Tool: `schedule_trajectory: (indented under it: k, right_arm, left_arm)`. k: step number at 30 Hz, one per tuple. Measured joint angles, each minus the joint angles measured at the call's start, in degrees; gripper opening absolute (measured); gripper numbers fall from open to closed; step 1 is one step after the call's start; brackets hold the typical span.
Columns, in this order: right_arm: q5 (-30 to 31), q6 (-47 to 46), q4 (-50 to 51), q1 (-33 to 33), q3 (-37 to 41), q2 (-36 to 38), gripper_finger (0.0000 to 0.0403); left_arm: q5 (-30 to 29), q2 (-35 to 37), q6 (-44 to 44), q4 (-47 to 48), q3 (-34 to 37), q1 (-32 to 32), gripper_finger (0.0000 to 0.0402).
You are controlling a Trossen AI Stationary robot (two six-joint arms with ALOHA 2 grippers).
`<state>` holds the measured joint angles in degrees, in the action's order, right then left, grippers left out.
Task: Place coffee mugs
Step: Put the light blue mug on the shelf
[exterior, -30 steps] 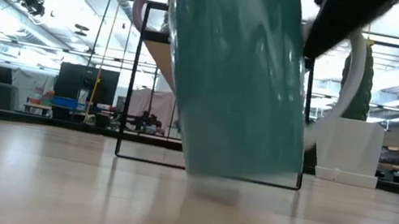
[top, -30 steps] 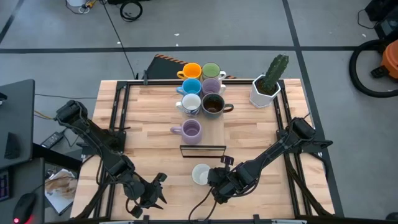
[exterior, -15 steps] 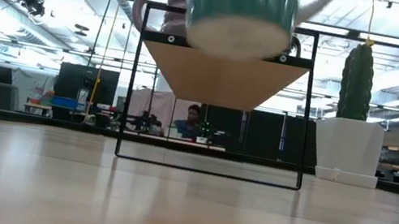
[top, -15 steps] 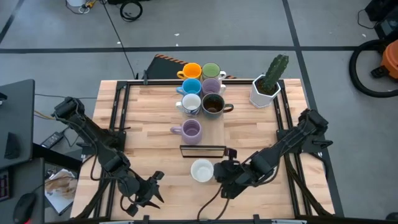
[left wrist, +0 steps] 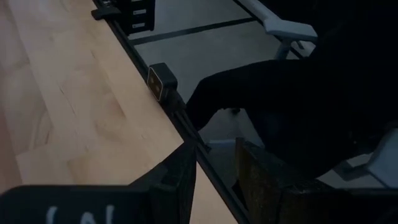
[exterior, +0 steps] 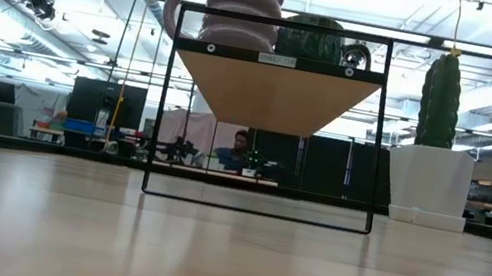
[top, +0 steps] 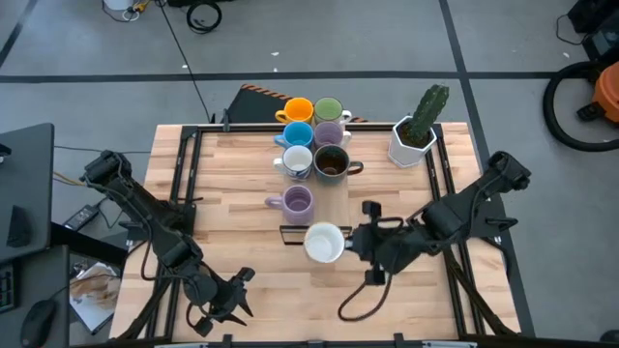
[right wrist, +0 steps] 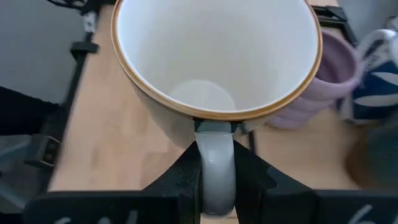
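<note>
My right gripper (top: pixel 352 242) is shut on a mug, white inside (top: pixel 324 242), (right wrist: pixel 214 62), held in the air just over the near edge of the black-framed wooden riser (top: pixel 340 198). On the riser stand an orange mug (top: pixel 298 110), a green one (top: pixel 328 109), a blue one (top: pixel 298 133), a purple one (top: pixel 330 133), a white patterned one (top: pixel 296 160), a dark one with brown inside (top: pixel 331 162) and a second purple one (top: pixel 295 201), (exterior: pixel 242 3). My left gripper (top: pixel 235 294) waits open at the table's near left corner. My right gripper pinches the mug's handle (right wrist: pixel 215 163) between its two fingers (right wrist: pixel 184 180). The fingers slant down from the table's right side. The mug is lifted clear of the table and upright, its mouth facing up.
A white faceted planter with a cactus (top: pixel 418 130), (exterior: pixel 433 141) stands at the far right corner. Black rails (top: pixel 184 174) run along both sides of the table. Bare wood (top: pixel 242 242) lies left of the riser and toward the near edge.
My right gripper has risen and moved toward the far edge and the riser, carrying the mug. The mug stood low and tilted near the table a second ago; now it is upright, higher, and out of the top of the low view.
</note>
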<state>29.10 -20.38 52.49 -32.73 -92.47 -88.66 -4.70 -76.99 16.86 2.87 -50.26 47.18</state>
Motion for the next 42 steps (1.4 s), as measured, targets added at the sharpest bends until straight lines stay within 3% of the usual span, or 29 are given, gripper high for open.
schedule_trajectory:
  k: [15,22,34,42]
  right_arm:
    - [-3.67,7.54,5.37,7.08,0.29,3.58,0.0064]
    - [-3.53,5.74,1.46,8.80,9.43,8.95,0.0064]
    - [-4.69,8.22,-14.40,13.34,27.48,20.60,0.0063]
    - [-8.61,9.00,-15.88,16.16,29.38,19.82,0.0063]
  left_arm:
    - [-0.12,-0.02,-0.13,-0.04,0.00,0.00,0.0117]
    - [-0.14,-0.02,-0.13,-0.02,0.00,0.00,0.0117]
    - [-0.14,-0.04,-0.11,0.00,0.00,0.00,0.0117]
    - [-0.14,-0.04,-0.11,0.00,-0.02,-0.01,0.0117]
